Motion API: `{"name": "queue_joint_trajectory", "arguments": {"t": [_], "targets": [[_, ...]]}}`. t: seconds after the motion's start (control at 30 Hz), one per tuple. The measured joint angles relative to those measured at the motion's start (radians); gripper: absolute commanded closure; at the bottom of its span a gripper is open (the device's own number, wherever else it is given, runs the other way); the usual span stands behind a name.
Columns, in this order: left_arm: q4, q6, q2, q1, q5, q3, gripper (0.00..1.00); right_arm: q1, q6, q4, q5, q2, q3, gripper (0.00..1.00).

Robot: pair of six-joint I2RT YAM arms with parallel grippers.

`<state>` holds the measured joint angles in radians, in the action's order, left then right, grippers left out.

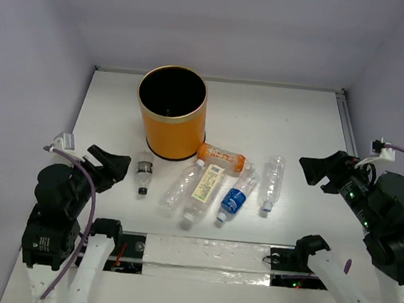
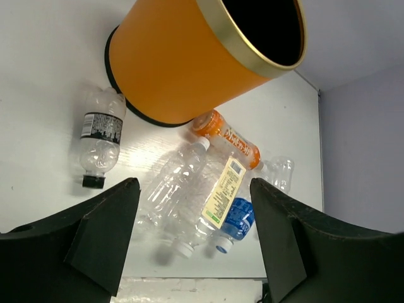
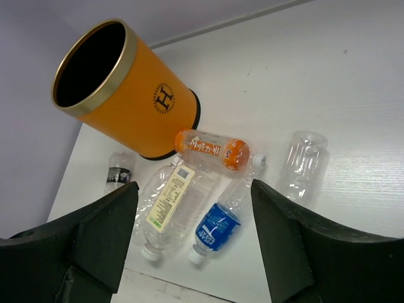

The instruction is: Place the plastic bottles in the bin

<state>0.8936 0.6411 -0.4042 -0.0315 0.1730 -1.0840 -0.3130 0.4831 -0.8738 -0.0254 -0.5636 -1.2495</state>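
The orange bin (image 1: 168, 130) stands upright at the back centre of the table. Several plastic bottles lie in front of it: an orange one (image 1: 221, 157) against its base, a dark-labelled one (image 1: 143, 171), a clear one (image 1: 178, 189), a pale-yellow-labelled one (image 1: 204, 187), a blue-labelled one (image 1: 234, 200) and a clear one (image 1: 273, 181) at the right. My left gripper (image 1: 111, 164) is open and empty, left of the dark-labelled bottle. My right gripper (image 1: 322, 170) is open and empty, right of the bottles. The left wrist view shows the bin (image 2: 183, 69); the right wrist view shows the blue-labelled bottle (image 3: 218, 227).
White walls (image 1: 221, 24) enclose the table at the back and sides. A taped strip (image 1: 199, 255) runs along the near edge between the arm bases. Bare table (image 1: 277, 119) lies right of the bin.
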Motion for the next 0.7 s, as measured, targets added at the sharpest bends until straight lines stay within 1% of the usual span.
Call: {"name": "queue_joint_trajectory", "arguments": {"t": [0.03,0.1,0.13,0.17,0.2,0.23,0.27,0.33,0.37,0.43,0.5,0.53,0.6,0.63,0.67,0.7], "targets": [[0.002,0.0,0.001,0.0,0.003,0.006,0.33,0.0,0.001,-0.005,0.003,0.004,0.002,0.27],[0.008,0.001,0.003,0.0,0.011,0.018,0.43,0.0,0.006,-0.011,0.007,0.01,0.003,0.34],[0.009,0.0,0.005,0.0,0.014,0.026,0.48,0.0,0.008,-0.014,0.006,0.011,0.003,0.51],[0.012,0.0,0.007,0.0,0.018,0.034,0.57,0.0,0.005,-0.016,0.006,0.012,0.005,0.6],[0.013,0.002,0.009,0.0,0.022,0.042,0.62,0.0,0.008,-0.016,0.006,0.013,0.008,0.69],[0.012,0.0,0.015,0.0,0.023,0.061,0.67,0.0,0.011,-0.016,0.007,0.014,0.012,0.91],[0.013,0.001,0.018,0.0,0.024,0.076,0.77,0.0,0.009,-0.016,0.007,0.014,0.019,0.99],[0.018,0.0,0.022,0.0,0.018,0.114,0.88,0.0,0.016,-0.017,0.01,0.014,0.04,1.0],[0.024,-0.003,0.02,0.0,0.014,0.136,0.96,0.0,0.018,-0.019,0.011,0.013,0.051,1.0],[0.032,-0.006,0.009,0.0,0.002,0.183,0.99,0.0,0.019,-0.028,0.022,0.005,0.077,1.0],[0.04,-0.008,-0.014,0.0,-0.01,0.225,0.99,0.0,0.019,-0.035,0.03,-0.002,0.108,1.0],[0.039,-0.008,-0.025,0.0,-0.018,0.245,0.97,0.0,0.02,-0.038,0.033,-0.005,0.127,1.0],[0.037,-0.013,-0.049,0.0,-0.03,0.281,0.88,0.0,0.028,-0.038,0.034,-0.006,0.167,1.0],[0.032,-0.015,-0.061,0.0,-0.037,0.296,0.83,0.0,0.032,-0.038,0.033,-0.006,0.187,1.0],[0.027,-0.02,-0.073,0.0,-0.043,0.308,0.73,0.0,0.037,-0.038,0.033,-0.005,0.209,0.99],[0.018,-0.028,-0.088,0.0,-0.046,0.32,0.68,0.0,0.042,-0.039,0.034,-0.004,0.226,0.97]]}}
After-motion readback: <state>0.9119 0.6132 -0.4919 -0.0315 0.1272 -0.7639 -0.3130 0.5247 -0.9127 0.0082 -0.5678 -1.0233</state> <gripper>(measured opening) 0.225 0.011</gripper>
